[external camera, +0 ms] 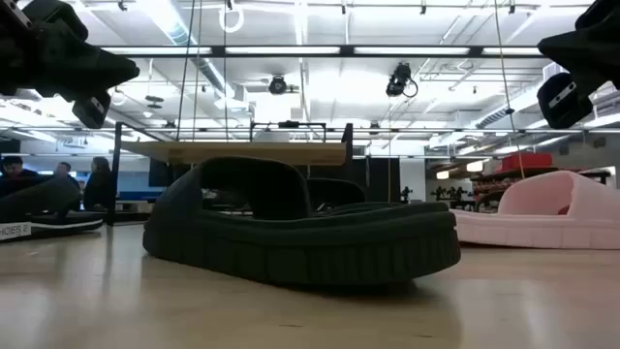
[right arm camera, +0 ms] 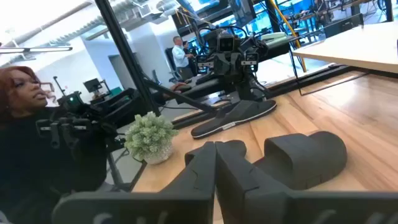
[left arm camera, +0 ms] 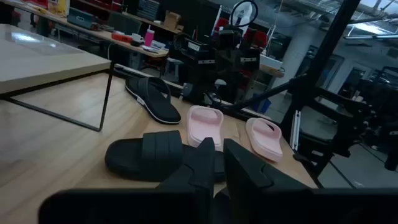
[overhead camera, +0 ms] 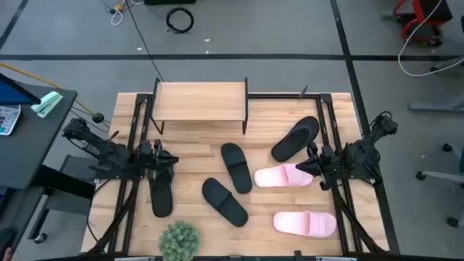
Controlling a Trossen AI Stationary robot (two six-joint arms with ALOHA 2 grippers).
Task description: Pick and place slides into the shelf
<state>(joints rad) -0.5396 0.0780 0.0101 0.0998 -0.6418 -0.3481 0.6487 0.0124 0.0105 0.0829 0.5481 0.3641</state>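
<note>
Six slides lie loose on the counter (overhead camera: 196, 156), none yet in the shelf (overhead camera: 201, 101) at top centre. Two pink slides (overhead camera: 284, 176) sit lower right, w/ a thin black one (overhead camera: 295, 138) above them; two wide black ones (overhead camera: 235, 167) mid-frame; another thin one (overhead camera: 161, 192) at left. Likely light, soft foam, flexy; best pinched across the strap arch. Left gripper (overhead camera: 171, 158) sits just above the left slide, jaws slightly open. Right gripper (overhead camera: 302, 168) by the upper pink slide, jaws together.
</note>
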